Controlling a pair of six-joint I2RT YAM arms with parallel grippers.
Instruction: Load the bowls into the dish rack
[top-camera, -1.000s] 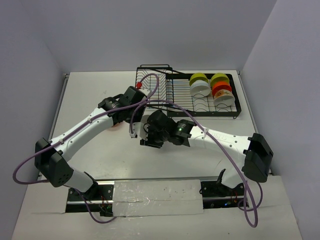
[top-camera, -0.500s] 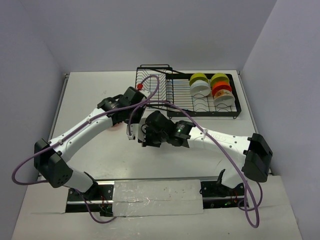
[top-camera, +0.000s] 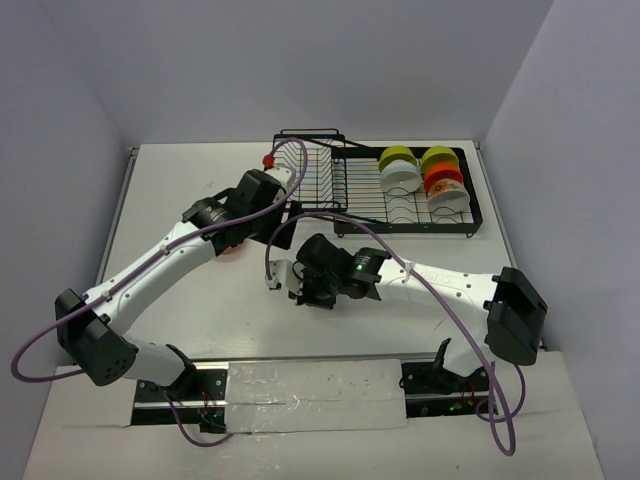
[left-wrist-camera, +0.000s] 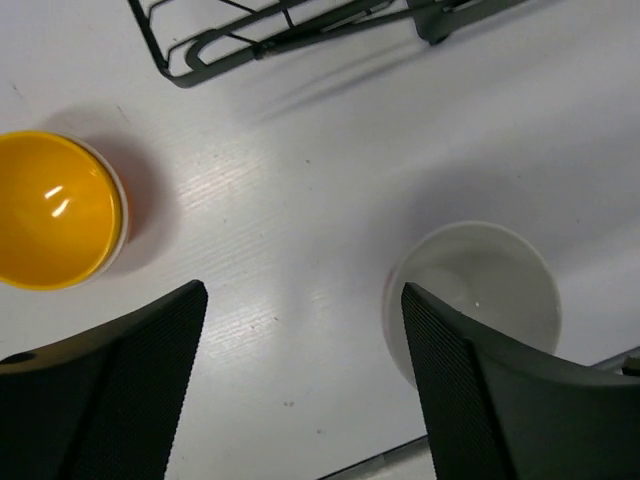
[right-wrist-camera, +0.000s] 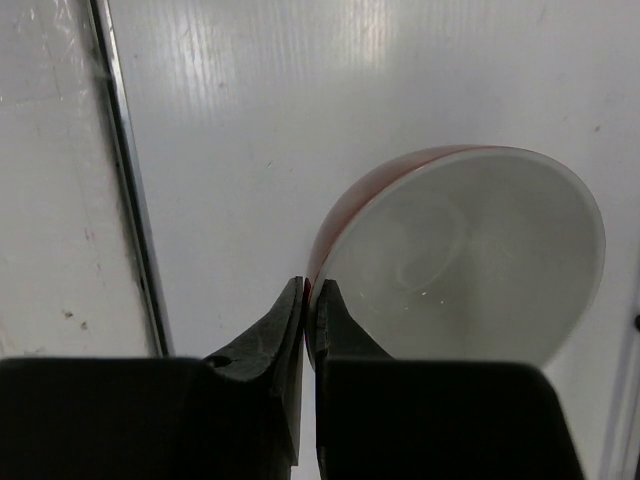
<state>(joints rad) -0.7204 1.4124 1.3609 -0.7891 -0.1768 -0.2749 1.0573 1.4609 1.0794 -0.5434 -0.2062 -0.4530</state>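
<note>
My right gripper (right-wrist-camera: 308, 290) is shut on the rim of a bowl (right-wrist-camera: 460, 250) that is white inside and red outside, held tilted just over the table. In the top view this bowl (top-camera: 281, 273) is hidden under the right gripper. My left gripper (left-wrist-camera: 300, 300) hangs open above bare table. The same white bowl (left-wrist-camera: 480, 295) lies off its right finger, and a yellow bowl (left-wrist-camera: 55, 210) sits on the table off its left finger. The dish rack (top-camera: 462, 222) at the back right holds several bowls on edge, among them a lime-green one (top-camera: 398, 156).
The rack's tall wire basket section (top-camera: 305, 170) stands close behind the left wrist, and its corner (left-wrist-camera: 190, 65) shows in the left wrist view. A dark rail (right-wrist-camera: 120, 170) runs along the table to the left of the right gripper. Purple cables loop over both arms.
The left gripper has opened and drawn up a little. The right gripper has shut on the white bowl's rim and shifted a little toward the near edge.
</note>
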